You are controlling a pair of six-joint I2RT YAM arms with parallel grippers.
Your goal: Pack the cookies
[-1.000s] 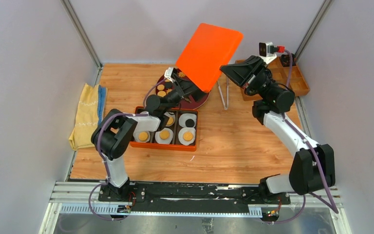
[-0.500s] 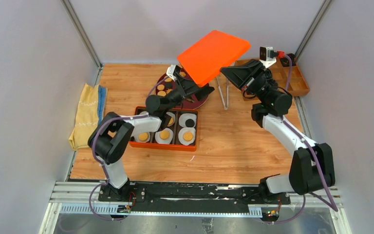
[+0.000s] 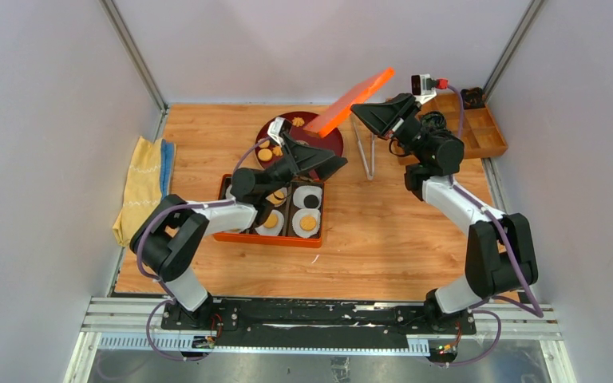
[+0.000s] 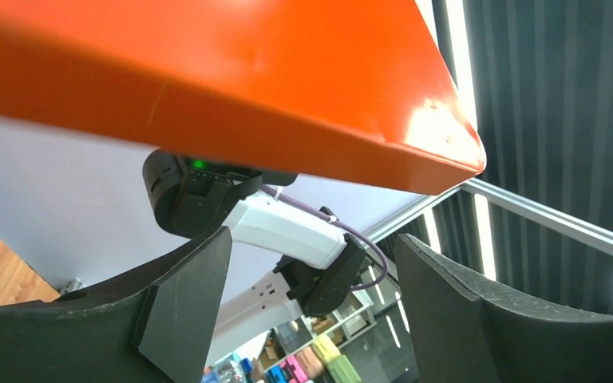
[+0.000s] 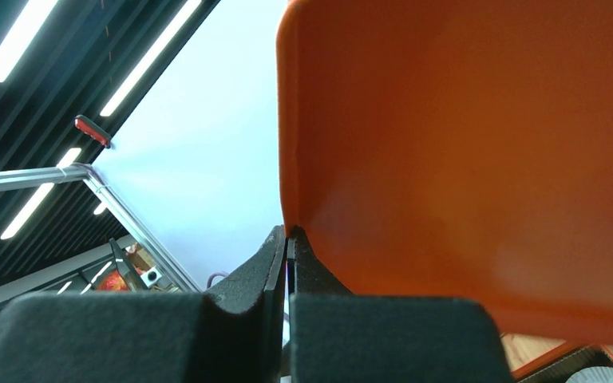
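Golden cookies (image 3: 265, 154) lie on a dark red plate (image 3: 324, 140) at the back. More cookies (image 3: 309, 223) sit in white paper cups in an orange compartment box (image 3: 318, 237). My right gripper (image 3: 361, 113) is shut on the edge of the orange lid (image 3: 357, 97) and holds it tilted in the air above the plate. In the right wrist view the jaws (image 5: 289, 236) pinch the lid's rim (image 5: 479, 159). My left gripper (image 3: 329, 162) is open and empty under the lid; in the left wrist view (image 4: 313, 243) the lid (image 4: 207, 72) hangs overhead.
A folded yellow cloth (image 3: 142, 187) lies at the left edge. An orange divided tray (image 3: 483, 132) stands at the back right corner. Thin metal tongs lie right of the plate. White walls close in on three sides.
The lid in the right gripper has turned from facing the camera to nearly edge-on. The left gripper has pulled back from the plate and pointed up under the lid.
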